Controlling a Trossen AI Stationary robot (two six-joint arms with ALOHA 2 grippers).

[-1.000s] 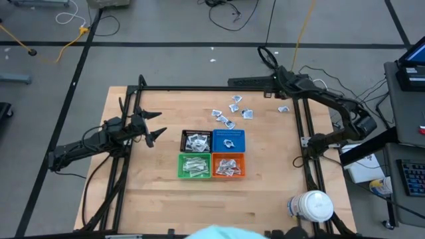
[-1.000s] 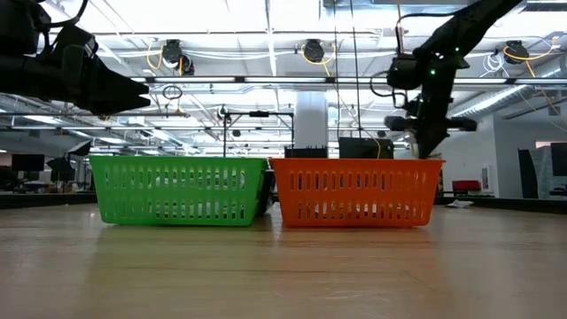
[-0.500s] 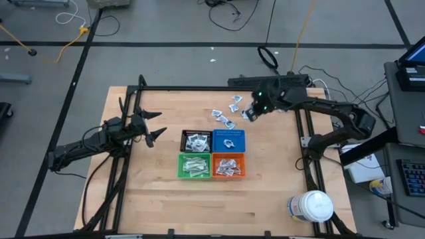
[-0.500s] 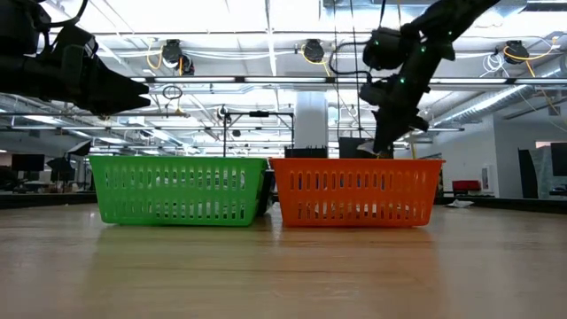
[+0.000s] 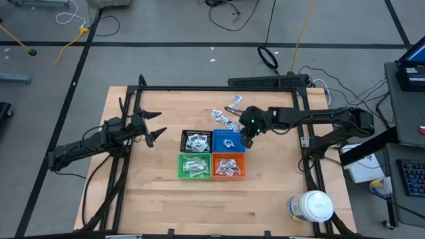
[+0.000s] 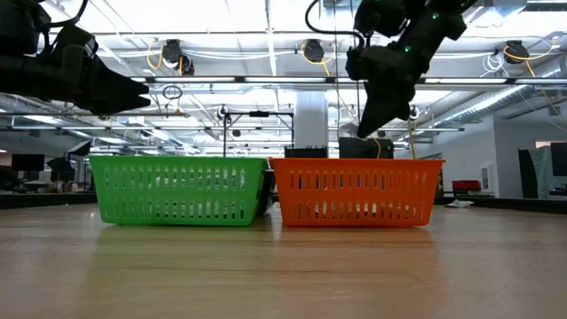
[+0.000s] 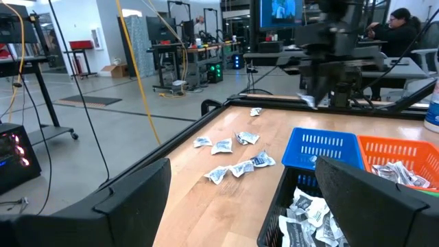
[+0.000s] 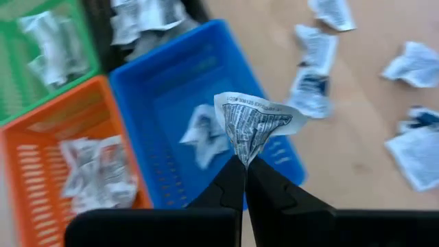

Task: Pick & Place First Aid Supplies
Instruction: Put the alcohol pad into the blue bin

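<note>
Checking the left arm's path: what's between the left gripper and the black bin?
High view: only bare tabletop between the open left gripper and the black bin.

1. Bins: four small square ones in a block on the counter (image 5: 279,192), one each of black (image 5: 196,141), blue (image 5: 229,141), green (image 5: 194,166) and orange (image 5: 228,166).
2. Arms: two, the left arm (image 5: 99,141) and the right arm (image 5: 312,119).
3. Jars: one large white round jar (image 5: 311,206).
4. Loose packets (image 5: 226,119) on the bare wood: about six or seven in a scatter; the exact number cannot be told.
5. Packets in the blue bin: one (image 8: 204,134).
6. Packets in the black, green and orange bins: several each, too piled to count.
7. Packets held in the air: one (image 8: 255,123).
</note>
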